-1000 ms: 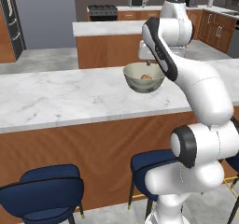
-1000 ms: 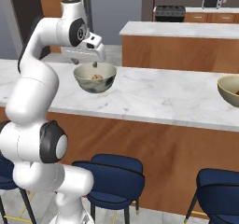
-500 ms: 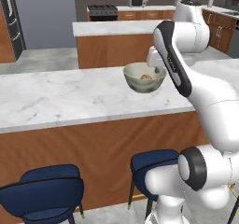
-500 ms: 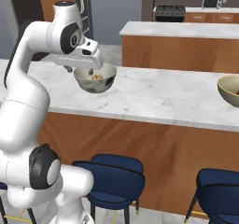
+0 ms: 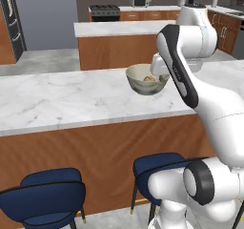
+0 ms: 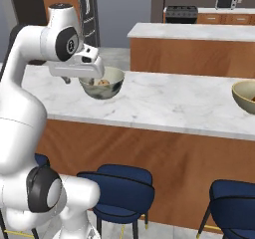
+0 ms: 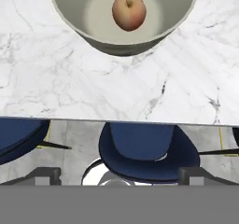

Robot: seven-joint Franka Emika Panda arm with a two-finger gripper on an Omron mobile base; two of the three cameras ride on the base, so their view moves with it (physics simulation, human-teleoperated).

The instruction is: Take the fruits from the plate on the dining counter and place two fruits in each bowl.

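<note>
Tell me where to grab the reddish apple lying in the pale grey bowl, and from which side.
Grip the reddish apple across its round middle, coming straight down through the open top of the pale grey bowl; the deep walls block any sideways approach.

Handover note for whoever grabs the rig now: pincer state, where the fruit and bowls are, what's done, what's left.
Pincer: open, holding nothing, drawn back to the near edge of the dining counter, beside the grey bowl.
Grey bowl: sits on the counter near the arm; one reddish apple lies in it. The hand view cuts off part of the bowl, so a second fruit cannot be ruled out.
Beige bowl: farther right along the same counter; its contents cannot be made out.
Done: at least one fruit in the grey bowl.
Left: find the plate, fetch more fruit, bring each bowl to two.
</note>
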